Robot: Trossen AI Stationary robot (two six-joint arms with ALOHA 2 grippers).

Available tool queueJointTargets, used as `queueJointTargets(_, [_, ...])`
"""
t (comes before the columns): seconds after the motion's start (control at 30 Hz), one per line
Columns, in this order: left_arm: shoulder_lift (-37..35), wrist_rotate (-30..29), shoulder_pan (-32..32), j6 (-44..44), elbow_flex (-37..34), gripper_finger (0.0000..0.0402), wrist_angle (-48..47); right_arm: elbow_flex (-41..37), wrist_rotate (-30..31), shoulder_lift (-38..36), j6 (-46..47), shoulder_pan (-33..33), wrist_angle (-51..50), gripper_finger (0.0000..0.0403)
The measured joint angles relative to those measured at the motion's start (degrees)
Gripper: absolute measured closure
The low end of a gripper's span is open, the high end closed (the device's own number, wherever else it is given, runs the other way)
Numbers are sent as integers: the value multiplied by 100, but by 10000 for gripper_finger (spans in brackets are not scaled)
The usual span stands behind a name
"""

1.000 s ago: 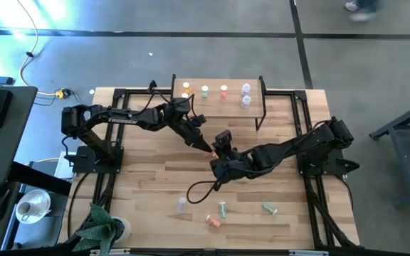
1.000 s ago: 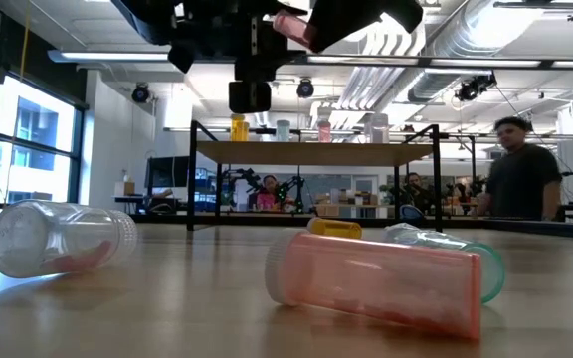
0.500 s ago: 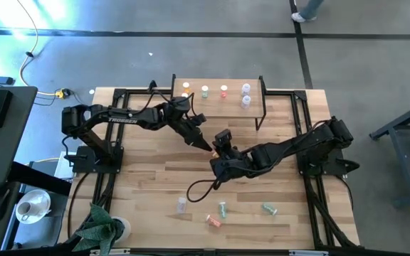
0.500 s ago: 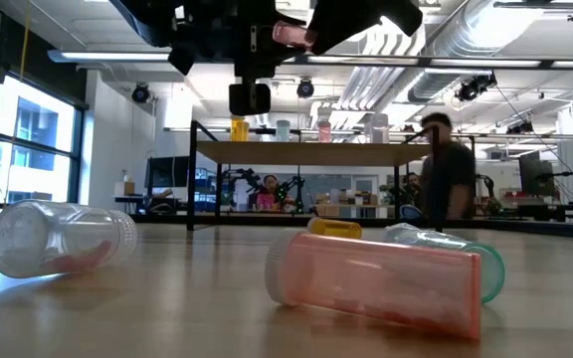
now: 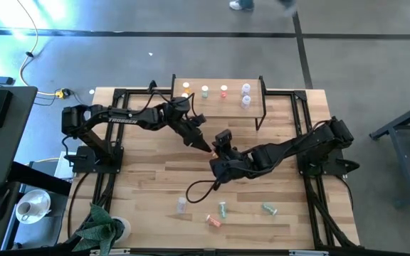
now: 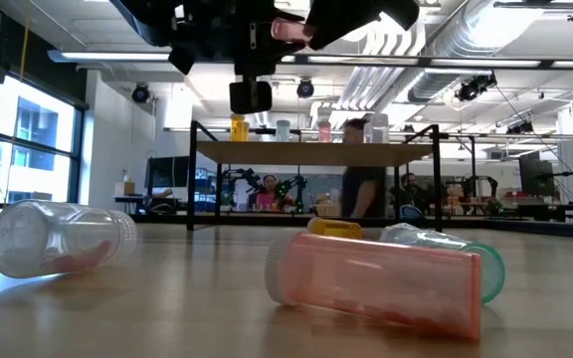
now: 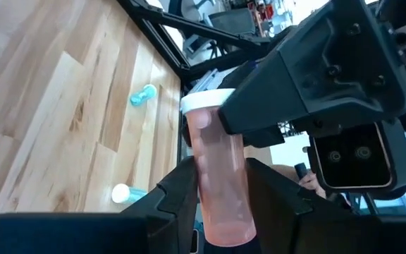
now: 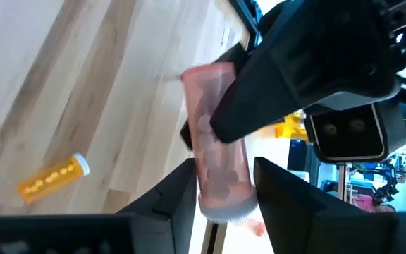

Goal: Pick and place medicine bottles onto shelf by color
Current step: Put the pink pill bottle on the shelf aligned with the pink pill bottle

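Note:
A pink medicine bottle [image 7: 217, 176] with a white cap hangs in mid-air over the table's middle, between my two grippers. My left gripper [image 5: 206, 146] is shut on it. My right gripper [image 5: 222, 144] faces it from the other side, open. Its fingers stand on either side of the bottle's cap end [image 8: 224, 204], with a narrow gap showing beside one finger. The shelf [image 5: 219, 107] stands at the far edge. On it stand two orange [image 5: 186, 87], a green [image 5: 205, 91], a pink [image 5: 224, 91] and two clear bottles [image 5: 245, 95]. My left gripper pinches the pink bottle's body [image 7: 220, 212], near its bottom end, between its two fingers. The fingers come from the table's left, nearly level, and lie along the bottle. The capped end [image 7: 206, 102] sticks out past the fingertips, and the bottle is lifted clear of the table.
Near the front edge lie a clear bottle [image 5: 182, 205], a pink one [image 5: 213, 221] and two green ones [image 5: 223, 210] [image 5: 269, 209]. An orange bottle [image 8: 51, 176] lies on the wood below the grippers. A person [image 6: 366, 189] stands behind the table.
Both arms have stayed in place over the table's middle. In the low view the pink bottle's end has turned from slanted to more level between the grippers. A person has walked across the room behind the table.

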Motion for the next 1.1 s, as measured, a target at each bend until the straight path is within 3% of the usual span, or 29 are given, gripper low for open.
queueJointTargets(0.23, [-7, -43, 2, 243, 2, 300, 39, 0, 328, 0, 0, 138, 65, 235])
queueJointTargets(0.77, [2, -159, 188, 1444, 4, 300, -50, 107, 709, -25, 303, 309, 76, 231])
queueJointTargets(0.93, [2, -216, 225, 2231, 4, 300, -48, 443, 861, -24, 353, 439, 59, 231])
queueJointTargets(1.1, [2, -663, 215, 3228, 4, 300, -46, 1122, 899, -24, 826, 407, -284, 231])
